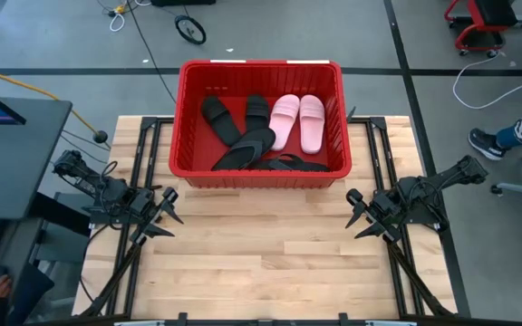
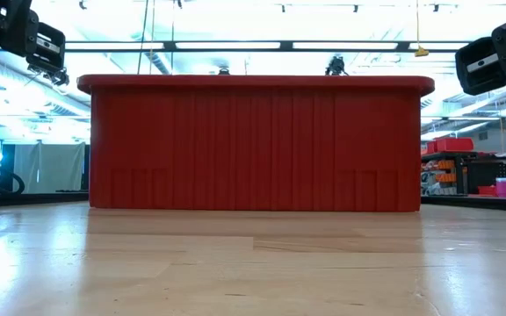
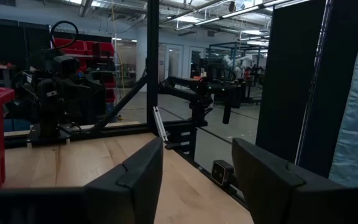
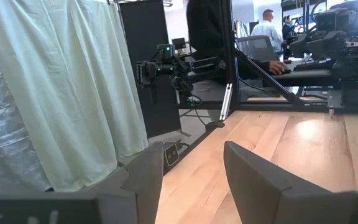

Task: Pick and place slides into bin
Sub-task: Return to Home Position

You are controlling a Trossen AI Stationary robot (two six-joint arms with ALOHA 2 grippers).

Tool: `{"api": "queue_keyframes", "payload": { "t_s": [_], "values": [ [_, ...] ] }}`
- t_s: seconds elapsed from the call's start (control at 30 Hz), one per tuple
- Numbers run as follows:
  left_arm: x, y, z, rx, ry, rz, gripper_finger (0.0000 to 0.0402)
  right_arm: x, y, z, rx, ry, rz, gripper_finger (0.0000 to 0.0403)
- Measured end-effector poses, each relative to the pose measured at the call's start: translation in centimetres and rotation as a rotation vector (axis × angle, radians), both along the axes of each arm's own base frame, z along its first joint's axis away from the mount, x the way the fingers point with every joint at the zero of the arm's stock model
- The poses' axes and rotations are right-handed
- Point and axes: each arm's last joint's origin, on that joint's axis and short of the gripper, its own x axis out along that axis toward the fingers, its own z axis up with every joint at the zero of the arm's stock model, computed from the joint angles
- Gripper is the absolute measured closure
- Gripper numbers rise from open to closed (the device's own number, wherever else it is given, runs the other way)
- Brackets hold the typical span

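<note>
- Slides: all lay inside the bin [image 1: 259, 178]. The pink pair [image 1: 285, 119] sat side by side toward its right wall. The black sandals [image 1: 243, 149] were heaped from its centre to its left and near walls; they overlapped, so I counted four only loosely.
- No slide showed on the bench [image 1: 261, 272] outside the bin.
- Left gripper [image 1: 172, 213]: on the near side of the bin, off its left corner, jaws apart and holding nothing.
- Right gripper [image 1: 353, 215]: mirrored off the bin's right corner, jaws apart and holding nothing.
- Step, as I judged it: picking done, both arms parking at home.
- Next move should need no grasp, only settling each arm at rest, well apart from the bin's rim.
- High view alone showed the bin's contents. The low view gave only its ribbed near wall [image 2: 253, 145], sandals hidden.
- The wrist views confirmed the open gap between each arm's jaws, left [image 3: 194, 180] and right [image 4: 194, 180]. The left one caught a red edge of the bin.
</note>
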Motion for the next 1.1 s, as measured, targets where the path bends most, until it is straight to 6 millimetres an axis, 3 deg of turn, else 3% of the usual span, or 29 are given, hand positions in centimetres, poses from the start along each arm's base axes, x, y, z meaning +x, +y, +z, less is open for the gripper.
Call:
{"api": "queue_keyframes", "payload": {
  "t_s": [1.1],
  "values": [
    [0.0,0.0,0.0,0.0,0.0,0.0,0.0209,0.0,0.0,0.0,0.0,0.0,0.0,0.0227]
  ]
}}
